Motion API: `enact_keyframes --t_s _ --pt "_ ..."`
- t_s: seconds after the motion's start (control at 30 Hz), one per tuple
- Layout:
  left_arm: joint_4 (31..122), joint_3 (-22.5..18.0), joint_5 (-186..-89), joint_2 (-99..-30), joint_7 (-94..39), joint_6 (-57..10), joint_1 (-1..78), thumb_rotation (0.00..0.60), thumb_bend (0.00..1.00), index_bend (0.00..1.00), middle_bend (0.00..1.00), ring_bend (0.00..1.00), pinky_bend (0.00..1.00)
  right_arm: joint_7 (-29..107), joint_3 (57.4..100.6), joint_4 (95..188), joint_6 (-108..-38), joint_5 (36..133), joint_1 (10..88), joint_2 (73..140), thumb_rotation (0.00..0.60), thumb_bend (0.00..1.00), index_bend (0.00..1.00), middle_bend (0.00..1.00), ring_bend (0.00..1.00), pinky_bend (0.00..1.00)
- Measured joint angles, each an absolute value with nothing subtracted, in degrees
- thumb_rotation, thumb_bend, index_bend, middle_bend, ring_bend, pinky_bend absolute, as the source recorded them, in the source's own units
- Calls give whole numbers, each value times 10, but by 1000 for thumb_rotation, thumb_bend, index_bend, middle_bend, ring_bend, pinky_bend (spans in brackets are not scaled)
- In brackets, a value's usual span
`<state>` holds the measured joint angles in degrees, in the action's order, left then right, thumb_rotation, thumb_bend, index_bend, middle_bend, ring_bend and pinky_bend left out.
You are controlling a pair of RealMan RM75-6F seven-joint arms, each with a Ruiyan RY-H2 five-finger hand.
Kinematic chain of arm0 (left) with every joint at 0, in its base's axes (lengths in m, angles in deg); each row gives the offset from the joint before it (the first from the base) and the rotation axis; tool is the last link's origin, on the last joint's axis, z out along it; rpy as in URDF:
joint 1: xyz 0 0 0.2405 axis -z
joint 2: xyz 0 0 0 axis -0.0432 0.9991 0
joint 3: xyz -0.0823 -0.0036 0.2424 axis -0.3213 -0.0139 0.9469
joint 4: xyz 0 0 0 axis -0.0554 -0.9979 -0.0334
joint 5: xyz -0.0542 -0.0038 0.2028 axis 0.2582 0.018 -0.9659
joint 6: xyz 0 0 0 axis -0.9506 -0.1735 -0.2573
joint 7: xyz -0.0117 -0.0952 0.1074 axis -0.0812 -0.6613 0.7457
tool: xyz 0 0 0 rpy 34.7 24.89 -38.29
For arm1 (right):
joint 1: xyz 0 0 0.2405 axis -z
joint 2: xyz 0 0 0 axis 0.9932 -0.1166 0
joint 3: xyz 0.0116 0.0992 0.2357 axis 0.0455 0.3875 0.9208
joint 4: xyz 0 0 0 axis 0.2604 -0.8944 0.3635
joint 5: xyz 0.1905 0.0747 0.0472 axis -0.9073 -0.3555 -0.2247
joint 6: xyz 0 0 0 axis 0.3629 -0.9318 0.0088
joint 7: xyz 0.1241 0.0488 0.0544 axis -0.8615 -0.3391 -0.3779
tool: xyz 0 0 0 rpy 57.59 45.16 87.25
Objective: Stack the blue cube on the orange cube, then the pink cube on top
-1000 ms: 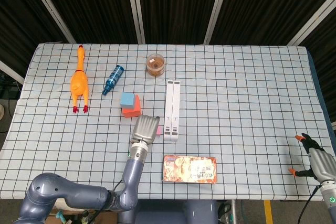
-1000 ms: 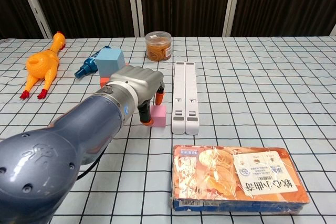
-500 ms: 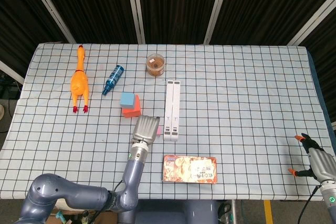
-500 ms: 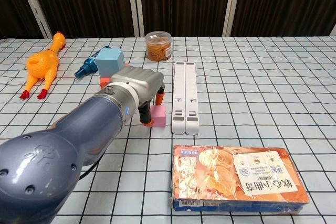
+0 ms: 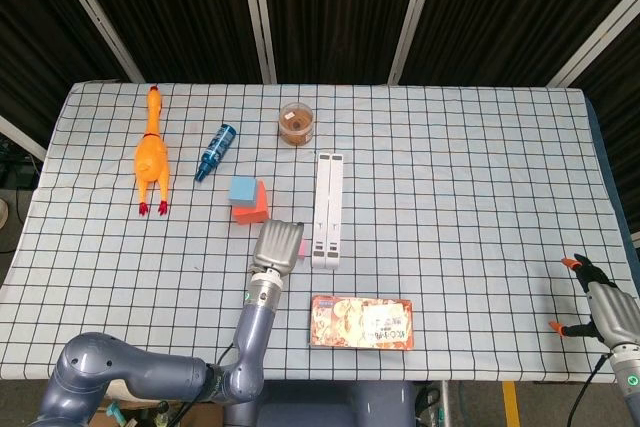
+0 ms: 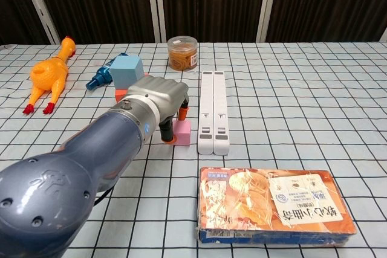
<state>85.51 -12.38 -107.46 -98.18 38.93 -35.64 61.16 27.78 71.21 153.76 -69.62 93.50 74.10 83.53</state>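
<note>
Almost nothing has shifted over the last second: my left hand [image 6: 158,98] sits as it did over the small pink cube [image 6: 181,132], orange-tipped fingers [image 6: 183,112] curled down around it. From the chest view the fingertips flank the cube on the checked tablecloth [image 5: 470,177], but I cannot tell whether they are pressing it or just bracketing it. That cube rests on the cloth, just beside the white two-bar stand [image 5: 328,209] and near the light blue cube [image 5: 241,189], which already sits on the orange cube [image 5: 254,209], though offset toward its left. My right hand [image 5: 600,307] idles at the table's far right edge, fingers spread, holding nothing.

I'd judge the pink cube light, rigid and smooth-faced, likely foam or plastic, so it could squirt out of a skewed pinch. Best hold: two opposite flat side faces, low enough to stay square.
</note>
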Motion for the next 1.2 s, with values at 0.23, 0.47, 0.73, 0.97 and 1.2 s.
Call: enact_keyframes --t_s 0.23,0.47,0.73,0.97,1.2 --pt "881 -130 -1081 -971 394 -367 610 600 335 421 974 789 806 280 712 1538 -697 935 741 836 600 41 139 46 104 213" --pt "953 -142 -1092 -941 412 -403 608 600 334 421 973 789 806 283 712 1538 -696 935 740 837 600 42 139 46 104 213" --pt "1076 -167 -1100 -860 444 -442 603 600 335 415 972 787 803 284 712 1544 -701 935 742 834 600 42 139 46 104 213" --pt "1142 -183 -1082 -754 455 -440 587 600 335 414 971 787 800 285 712 1545 -702 935 742 833 600 41 139 46 104 213" --pt "1161 -192 -1052 -669 408 -393 563 600 335 414 970 786 799 295 711 1547 -699 932 741 835 600 41 139 46 104 213"
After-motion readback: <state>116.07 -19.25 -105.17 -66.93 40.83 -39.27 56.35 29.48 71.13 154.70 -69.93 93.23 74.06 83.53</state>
